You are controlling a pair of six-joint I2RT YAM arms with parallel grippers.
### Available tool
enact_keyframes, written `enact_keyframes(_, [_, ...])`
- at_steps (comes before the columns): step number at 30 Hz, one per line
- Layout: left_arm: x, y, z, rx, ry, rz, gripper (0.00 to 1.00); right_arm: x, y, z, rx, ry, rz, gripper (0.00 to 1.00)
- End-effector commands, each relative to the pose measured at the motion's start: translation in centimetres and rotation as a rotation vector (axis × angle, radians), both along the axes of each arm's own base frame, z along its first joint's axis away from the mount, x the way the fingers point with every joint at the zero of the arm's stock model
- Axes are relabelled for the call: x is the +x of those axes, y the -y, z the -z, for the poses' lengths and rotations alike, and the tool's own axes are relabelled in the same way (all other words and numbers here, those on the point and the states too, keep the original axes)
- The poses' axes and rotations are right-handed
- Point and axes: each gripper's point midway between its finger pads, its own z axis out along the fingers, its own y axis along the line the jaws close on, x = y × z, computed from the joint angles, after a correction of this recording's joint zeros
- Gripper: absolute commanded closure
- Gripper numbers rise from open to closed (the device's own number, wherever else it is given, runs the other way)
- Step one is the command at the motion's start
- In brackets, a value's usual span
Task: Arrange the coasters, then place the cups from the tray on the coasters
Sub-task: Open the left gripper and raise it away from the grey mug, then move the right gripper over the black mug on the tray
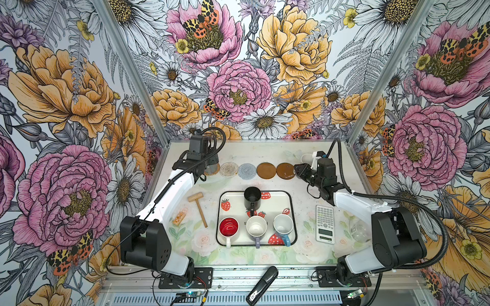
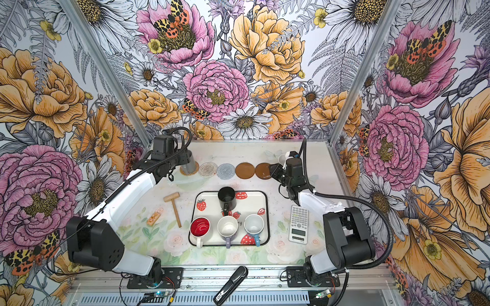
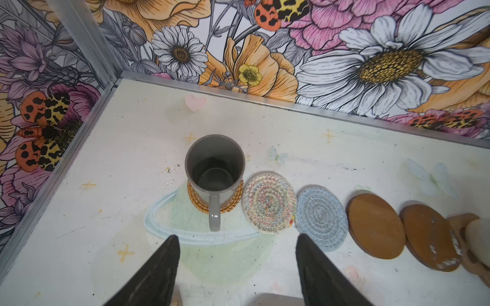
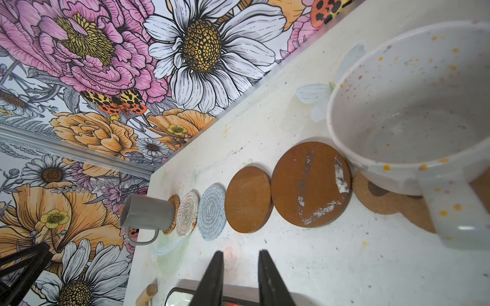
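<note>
Far left, the grey cup (image 3: 214, 164) stands on the rattan coaster (image 3: 196, 202), with the left hand (image 3: 237, 238) wide and empty just near it. The cream coaster (image 1: 228, 168), grey-blue coaster (image 1: 247, 171) and brown discs (image 1: 266, 171) lie bare. The tray (image 1: 275, 205) holds four cups (image 1: 256, 227) yet to place. Far right, the speckled cup (image 4: 408, 106) sits on the paw coaster (image 4: 392, 204); the right hand (image 4: 240, 251) is narrow and empty.

Six coasters (image 1: 266, 170), six cups (image 1: 252, 197), one tray (image 1: 277, 205), one mallet (image 1: 200, 212), one calculator (image 1: 325, 224) and one stapler (image 1: 262, 284).

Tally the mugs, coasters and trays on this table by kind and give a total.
Mugs: 6 – grey mug, speckled mug, black mug, red-lined mug, lavender mug, blue mug.
Coasters: 6 – rattan coaster, cream coaster, grey-blue coaster, brown disc, second brown disc, paw coaster.
Trays: 1 – strawberry tray.
Total: 13.
</note>
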Motion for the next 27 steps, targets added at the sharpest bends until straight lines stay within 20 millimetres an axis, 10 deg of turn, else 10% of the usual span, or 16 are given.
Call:
enact_keyframes(1, [-1.3, 0.7, -2.0, -0.054, 0.093, -0.018, 0.26, -0.5, -0.3, -1.1, 0.0, 0.024, -0.007, 0.72])
enact_keyframes(10, [-4.8, 3.3, -4.3, -0.115, 0.188, 0.019, 0.23, -0.7, -2.4, -2.5, -0.047, 0.042, -0.051, 0.65])
enact_keyframes(27, [-8.6, 5.4, -0.5, -0.173, 0.256, 0.082, 0.19, -1.3, -7.6, -5.5, -0.151, 0.075, -0.158, 0.59])
